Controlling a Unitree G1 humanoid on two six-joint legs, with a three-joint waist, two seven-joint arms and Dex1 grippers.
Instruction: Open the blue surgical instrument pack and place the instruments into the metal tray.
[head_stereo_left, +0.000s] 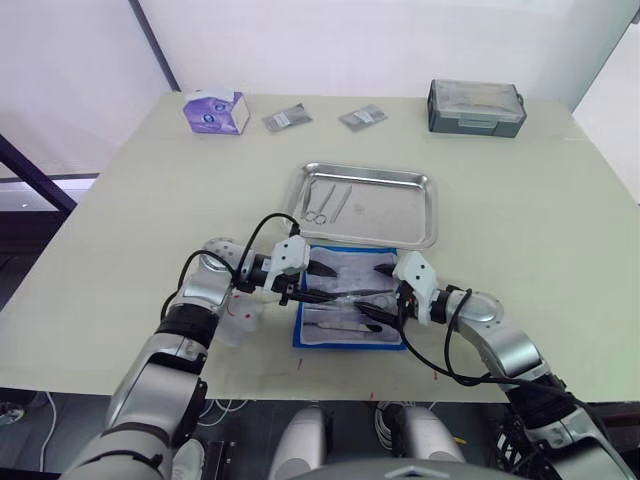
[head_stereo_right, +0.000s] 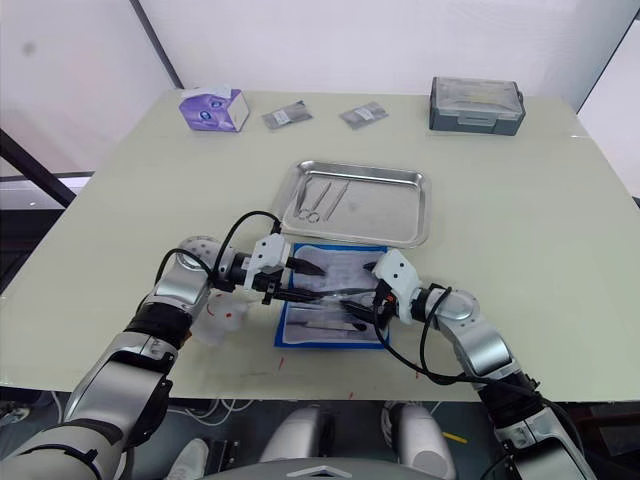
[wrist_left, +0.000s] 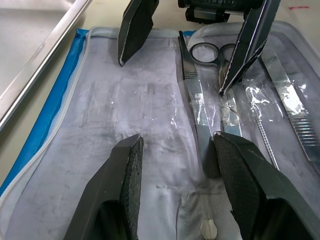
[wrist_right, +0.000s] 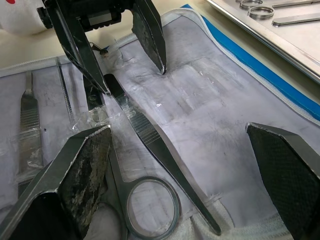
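Here the pack (head_stereo_left: 349, 300) lies opened flat on the surface (head_stereo_left: 520, 260), its white lining and clear pockets facing up, just on the near side of the tray (head_stereo_left: 370, 204) and almost touching its rim. Both pincers hang low over the pack, facing each other tip to tip. The left pincer (head_stereo_left: 318, 283) is partly open and grips nothing; in the left wrist view one finger (wrist_left: 125, 190) sits over bare lining and the other (wrist_left: 245, 185) is right by the forceps (wrist_left: 195, 110), though whether it touches them cannot be told. The right pincer (head_stereo_left: 381, 290) is wide open and also empty; in the right wrist view one finger (wrist_right: 75, 185) hovers by the ring handle of the scissors (wrist_right: 150, 202), and the other (wrist_right: 290, 175) stands over the lining near the blue edge. Several instruments are in the pockets: forceps, scissors and a couple of slimmer tools off to one side. Three instruments (head_stereo_left: 327, 201) already lie in the left part of the tray, one of them with ring handles. At the far edge of the surface sit a tissue box (head_stereo_left: 215, 110), two small grey packets (head_stereo_left: 287, 118) and a grey lidded box (head_stereo_left: 476, 106).
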